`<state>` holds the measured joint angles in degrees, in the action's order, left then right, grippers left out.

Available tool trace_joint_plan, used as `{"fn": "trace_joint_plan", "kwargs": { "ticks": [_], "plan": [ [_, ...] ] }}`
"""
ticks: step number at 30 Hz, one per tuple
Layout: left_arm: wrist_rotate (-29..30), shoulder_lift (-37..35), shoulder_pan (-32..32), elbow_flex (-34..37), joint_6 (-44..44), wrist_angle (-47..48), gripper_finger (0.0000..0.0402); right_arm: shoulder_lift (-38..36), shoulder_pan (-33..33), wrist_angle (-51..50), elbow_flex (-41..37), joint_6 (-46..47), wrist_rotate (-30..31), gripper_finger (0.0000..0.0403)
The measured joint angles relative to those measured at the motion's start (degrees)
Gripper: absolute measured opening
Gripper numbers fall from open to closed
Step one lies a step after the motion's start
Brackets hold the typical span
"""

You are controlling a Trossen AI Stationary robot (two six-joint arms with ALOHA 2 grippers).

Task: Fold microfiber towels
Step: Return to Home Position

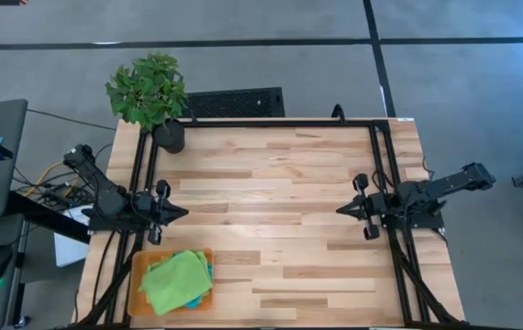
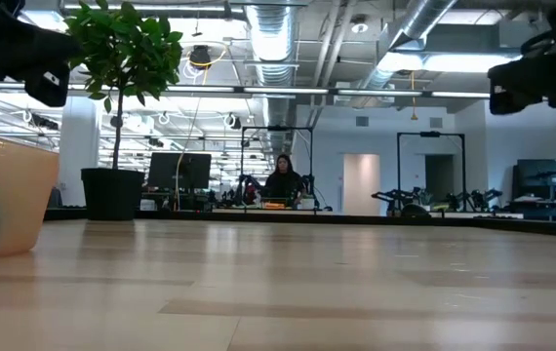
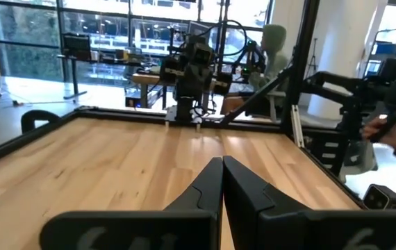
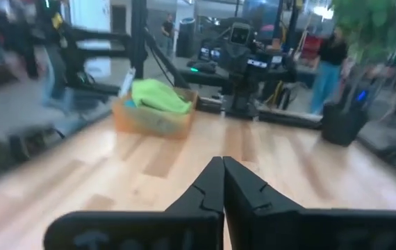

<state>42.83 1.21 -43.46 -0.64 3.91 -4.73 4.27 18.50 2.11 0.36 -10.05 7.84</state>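
Table [image 1: 280, 183], teal towel [image 1: 193, 302] barely visible.

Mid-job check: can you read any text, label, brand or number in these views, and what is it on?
None can be read.
Raised marks on the housings of the left gripper and right gripper: too blurred to read.
Orange bin and green towel: no label visible.

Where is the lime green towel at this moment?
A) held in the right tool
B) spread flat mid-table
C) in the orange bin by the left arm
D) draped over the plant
C: the high view shows the lime green towel lying in the orange bin.
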Motion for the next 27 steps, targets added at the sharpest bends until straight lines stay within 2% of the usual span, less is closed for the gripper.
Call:
{"fn": "trace_joint_plan", "kwargs": {
  "ticks": [3, 6, 27],
  "plan": [
    [-0.1, 0.0, 0.0, 0.0, 0.2, 0.0, 0.0000, 0.3, -1.4, 0.0, 0.0, -12.4, 0.1, 0.0030],
    [-0.1, 0.0, 0.0, 0.0, -0.4, 0.0, 0.0000, 0.3, -2.5, 0.0, 0.0, -18.5, 0.1, 0.0034],
    [-0.2, 0.0, 0.0, 0.0, -0.6, 0.1, 0.0000, 0.3, -3.3, 0.0, 0.0, -18.0, 0.1, 0.0032]
  ]
}}
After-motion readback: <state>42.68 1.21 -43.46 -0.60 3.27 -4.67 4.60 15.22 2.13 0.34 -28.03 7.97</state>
